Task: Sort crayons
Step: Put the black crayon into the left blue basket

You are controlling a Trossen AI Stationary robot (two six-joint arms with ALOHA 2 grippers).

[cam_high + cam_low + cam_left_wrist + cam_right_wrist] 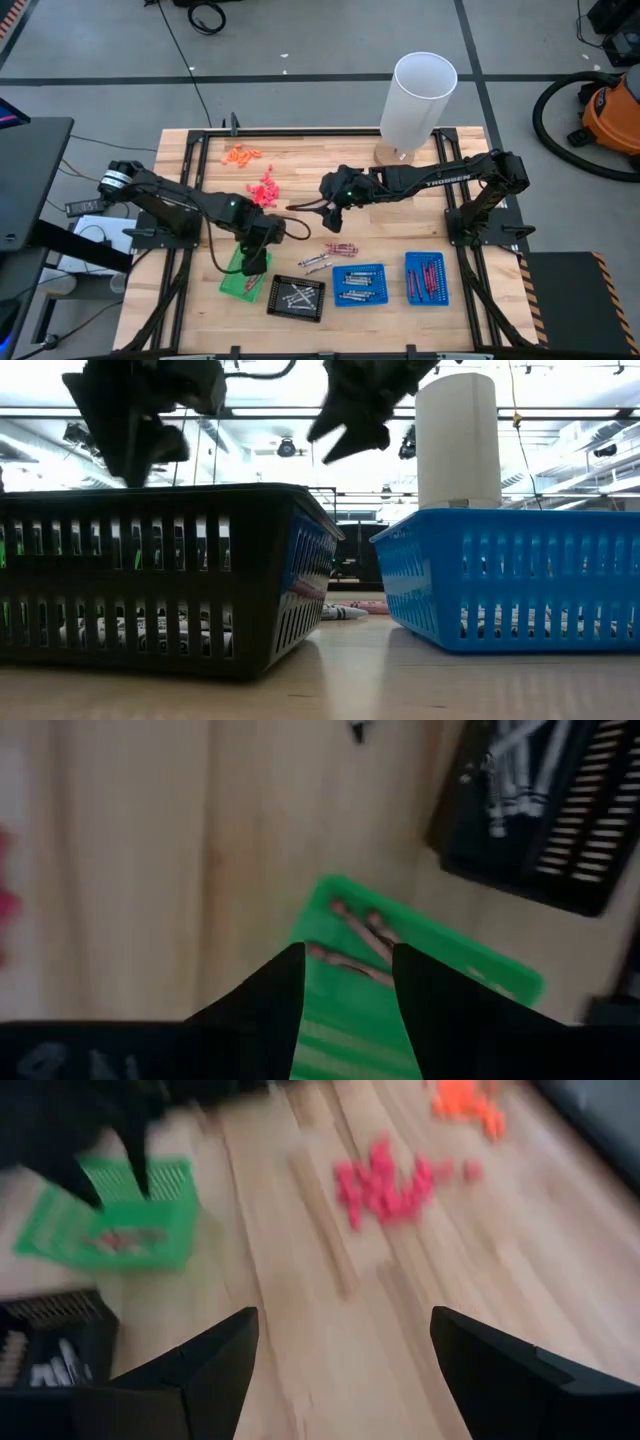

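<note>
Left tool (252,266) hangs over the green tray (236,284), fingers parted, holding nothing; reddish crayons (355,935) lie inside it. Right tool (333,208) gapes wide above the bench (300,165), empty.

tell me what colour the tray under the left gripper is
Green, clearest in the left wrist view.
</note>
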